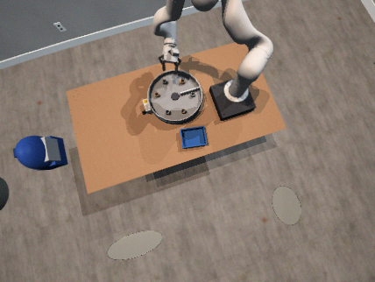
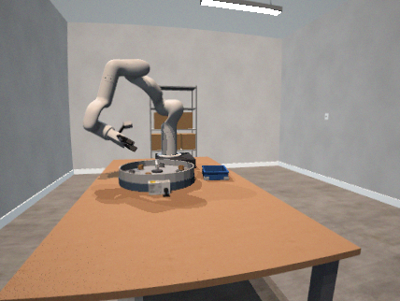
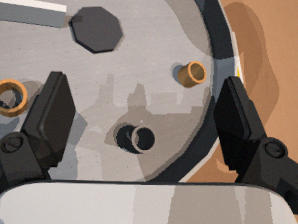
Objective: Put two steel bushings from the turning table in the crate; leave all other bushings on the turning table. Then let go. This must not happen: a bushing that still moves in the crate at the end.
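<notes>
The round turning table point(image 1: 175, 97) stands on the wooden table and carries several bushings. My gripper point(image 1: 170, 65) is open and empty, hovering above the far rim of the turning table; it also shows in the side view point(image 2: 128, 141). The blue crate point(image 1: 194, 137) stands empty in front of the turning table.
The arm's black base point(image 1: 232, 100) stands right of the turning table. A white wiper bar point(image 1: 189, 91) and a dark hub point(image 3: 97, 28) sit on the disc. A small control box point(image 2: 158, 187) is fixed to the turning table's side. A blue bin point(image 1: 39, 151) stands on the floor at the left.
</notes>
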{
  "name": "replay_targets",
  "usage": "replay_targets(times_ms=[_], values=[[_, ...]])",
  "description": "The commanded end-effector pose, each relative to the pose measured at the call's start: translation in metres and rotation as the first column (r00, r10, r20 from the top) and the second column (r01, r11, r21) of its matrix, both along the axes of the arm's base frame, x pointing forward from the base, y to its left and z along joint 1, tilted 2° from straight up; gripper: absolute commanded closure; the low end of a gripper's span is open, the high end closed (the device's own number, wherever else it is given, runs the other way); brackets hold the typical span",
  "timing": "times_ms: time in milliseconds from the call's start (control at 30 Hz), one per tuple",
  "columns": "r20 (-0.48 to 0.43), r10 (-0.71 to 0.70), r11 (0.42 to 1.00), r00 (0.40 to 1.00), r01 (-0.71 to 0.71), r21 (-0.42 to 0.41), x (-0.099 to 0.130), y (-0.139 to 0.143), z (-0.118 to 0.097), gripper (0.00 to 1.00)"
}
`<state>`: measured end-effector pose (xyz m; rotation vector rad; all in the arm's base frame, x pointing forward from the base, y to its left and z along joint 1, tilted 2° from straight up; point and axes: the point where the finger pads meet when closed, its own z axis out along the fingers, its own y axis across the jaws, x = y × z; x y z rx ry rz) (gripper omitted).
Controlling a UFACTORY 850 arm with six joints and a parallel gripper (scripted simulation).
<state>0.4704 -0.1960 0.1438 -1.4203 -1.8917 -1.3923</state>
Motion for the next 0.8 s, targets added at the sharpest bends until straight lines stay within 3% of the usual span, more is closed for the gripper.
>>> replay_targets(times_ms=[0, 200, 400, 467, 500, 600, 767], values=[[-0.102, 0.08, 0.991, 0.992, -0.09, -0.1, -0.016, 0.033, -0.001, 0.0], [-0.215, 0.167, 0.944, 0.962, -0.219, -0.247, -0.044, 0.068, -0.004, 0.0], [-0.297, 0.225, 0.853, 0.928, -0.335, -0.4, -0.073, 0.093, -0.006, 0.0], [-0.297, 0.225, 0.853, 0.928, -0.335, -0.4, -0.073, 0.093, -0.006, 0.0], [-0.322, 0.245, 0.796, 0.915, -0.379, -0.472, -0.086, 0.102, -0.006, 0.0], [-0.334, 0.257, 0.749, 0.907, -0.405, -0.523, -0.094, 0.108, -0.005, 0.0], [-0.34, 0.287, 0.621, 0.895, -0.444, -0.645, -0.111, 0.12, -0.003, 0.0]])
